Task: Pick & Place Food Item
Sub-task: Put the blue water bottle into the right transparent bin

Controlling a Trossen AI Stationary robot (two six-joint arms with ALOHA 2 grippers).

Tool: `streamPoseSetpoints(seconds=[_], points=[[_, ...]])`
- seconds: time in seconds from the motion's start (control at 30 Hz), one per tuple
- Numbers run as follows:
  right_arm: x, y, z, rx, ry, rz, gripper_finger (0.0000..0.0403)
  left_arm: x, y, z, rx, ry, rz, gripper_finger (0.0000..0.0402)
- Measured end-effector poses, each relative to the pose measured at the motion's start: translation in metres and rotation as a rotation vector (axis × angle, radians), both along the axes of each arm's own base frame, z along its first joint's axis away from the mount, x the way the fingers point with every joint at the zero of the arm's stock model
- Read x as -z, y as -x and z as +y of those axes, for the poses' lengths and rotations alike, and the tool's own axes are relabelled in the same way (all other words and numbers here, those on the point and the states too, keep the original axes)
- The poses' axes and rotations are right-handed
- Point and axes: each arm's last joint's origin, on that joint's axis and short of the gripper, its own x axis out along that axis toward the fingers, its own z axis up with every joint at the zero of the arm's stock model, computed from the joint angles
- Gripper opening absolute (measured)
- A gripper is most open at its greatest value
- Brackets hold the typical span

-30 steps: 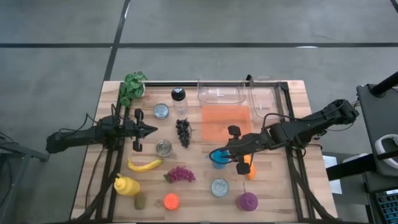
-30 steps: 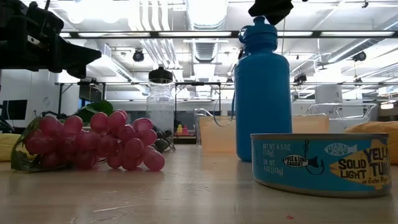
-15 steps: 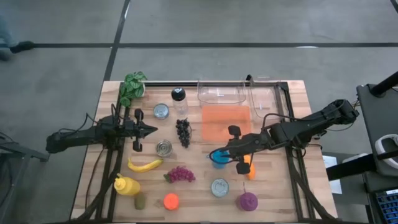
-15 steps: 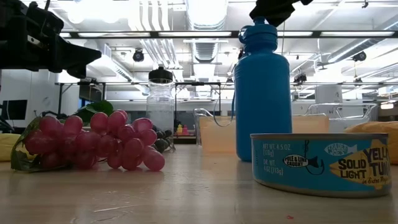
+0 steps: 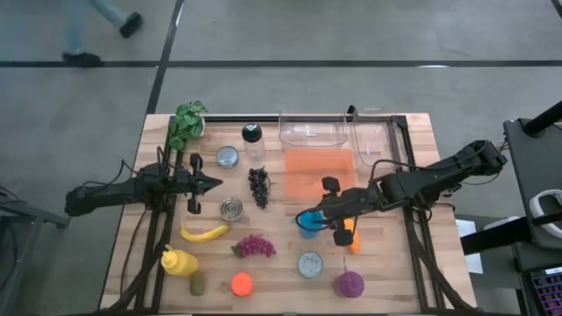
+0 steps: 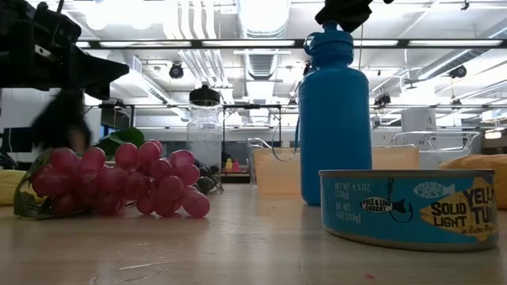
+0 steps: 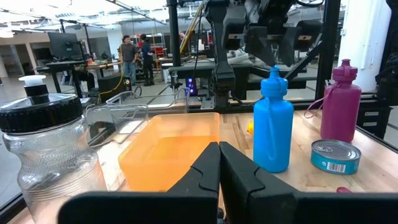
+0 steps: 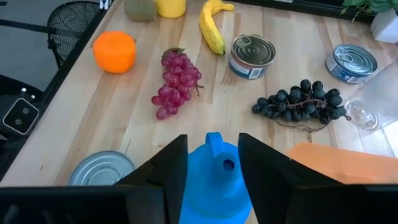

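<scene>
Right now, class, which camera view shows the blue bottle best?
The left wrist view: the whole blue bottle stands upright, unobstructed, cap to base. The low view has its cap meeting the right gripper. The high and right wrist views show only its top.

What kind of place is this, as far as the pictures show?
Probably a robotics lab or workshop. A wooden table holds toy food such as a banana and red grapes; the wrist view shows desks with monitors and people standing behind, under open ceiling ducts.
</scene>
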Motion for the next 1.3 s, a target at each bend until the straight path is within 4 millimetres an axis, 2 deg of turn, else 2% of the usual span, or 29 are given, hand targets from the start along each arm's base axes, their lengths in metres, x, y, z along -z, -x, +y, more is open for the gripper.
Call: streamPoseSetpoints(seconds=[0.2,0.4,1.1,1.3], points=[[0.006,0.001,-0.001,0.0,0.007,0.019,0.0164,0.0,0.0,0.0,0.0,0.0,0.0,0.0006],[0.009,0.002,-0.001,0.002,0.008,0.026,0.0164,0.0,0.0,0.0,0.0,0.0,0.0,0.0006],[0.015,-0.002,0.001,-0.008,0.023,0.04,0.007,0.0,0.0,0.0,0.0,0.0,-0.001,0.0006],[0.015,-0.002,0.001,-0.01,0.025,0.041,0.0063,0.0,0.0,0.0,0.0,0.0,0.0,0.0006]])
